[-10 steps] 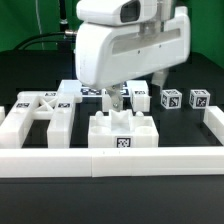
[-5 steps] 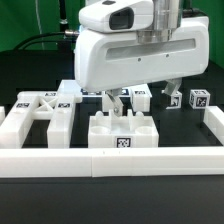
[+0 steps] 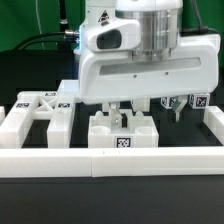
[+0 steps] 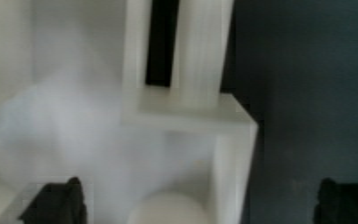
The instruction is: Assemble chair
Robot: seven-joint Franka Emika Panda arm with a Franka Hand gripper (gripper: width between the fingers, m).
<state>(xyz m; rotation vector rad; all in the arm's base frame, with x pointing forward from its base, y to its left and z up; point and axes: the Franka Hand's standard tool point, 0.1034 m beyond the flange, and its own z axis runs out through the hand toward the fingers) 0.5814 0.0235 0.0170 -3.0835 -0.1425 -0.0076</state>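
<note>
Nearest: front rail. Just behind it sits a notched chair block, tag facing out. Over the block hangs the gripper, fingers spread wide, grasping nothing. Crossed panel lies at the exterior view's left. Tagged cube sits far back at the right.
</note>
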